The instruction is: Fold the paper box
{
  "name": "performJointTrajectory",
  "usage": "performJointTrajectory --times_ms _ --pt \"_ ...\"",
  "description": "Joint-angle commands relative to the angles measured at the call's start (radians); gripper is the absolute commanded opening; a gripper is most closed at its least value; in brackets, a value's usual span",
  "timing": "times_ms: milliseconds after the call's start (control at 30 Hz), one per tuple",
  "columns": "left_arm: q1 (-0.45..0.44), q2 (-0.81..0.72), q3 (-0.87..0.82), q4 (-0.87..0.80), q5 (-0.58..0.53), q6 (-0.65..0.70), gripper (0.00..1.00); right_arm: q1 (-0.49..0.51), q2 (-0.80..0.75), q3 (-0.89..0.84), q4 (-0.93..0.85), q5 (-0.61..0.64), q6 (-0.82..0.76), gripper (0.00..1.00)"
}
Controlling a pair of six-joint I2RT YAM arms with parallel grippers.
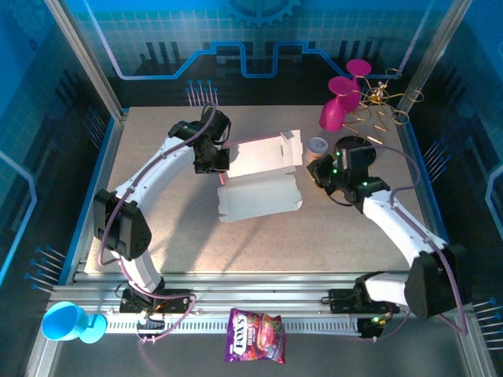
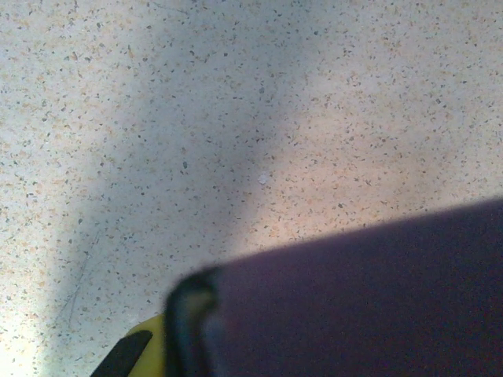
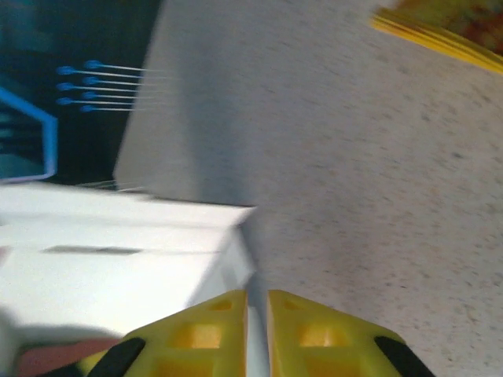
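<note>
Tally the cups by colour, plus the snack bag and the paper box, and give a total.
magenta cups: 2
blue cup: 1
purple snack bag: 1
paper box: 1
Total: 5

Robotics lab test cell, two bench-mounted arms (image 1: 145, 179), aluminium extrusion frame (image 1: 259, 301), blue circuit-print walls (image 1: 157, 39)

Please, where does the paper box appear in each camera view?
Top external: paper box in the middle.
Left wrist: paper box lower right, dark purplish, very close.
Right wrist: paper box lower left, white.
Shared landmark: speckled tabletop.
</note>
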Motion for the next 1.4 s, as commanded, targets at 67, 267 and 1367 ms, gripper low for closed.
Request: performJointTrajectory --times_ms 67,267,1367 --pt "-0.005 -0.032 0.037 0.001 -0.001 -0.013 0.00 -0.017 0.064 -0.062 0.190 -0.023 0.079 0.15" --pt "-0.006 -0.037 0.029 0.001 0.002 -0.015 0.00 -0.001 0.151 -0.042 0.287 -0.059 0.102 0.20" --pt "-0.005 -0.024 0.033 0.017 0.016 -0.036 0.00 0.077 0.225 0.043 0.373 -0.202 0.072 0.28"
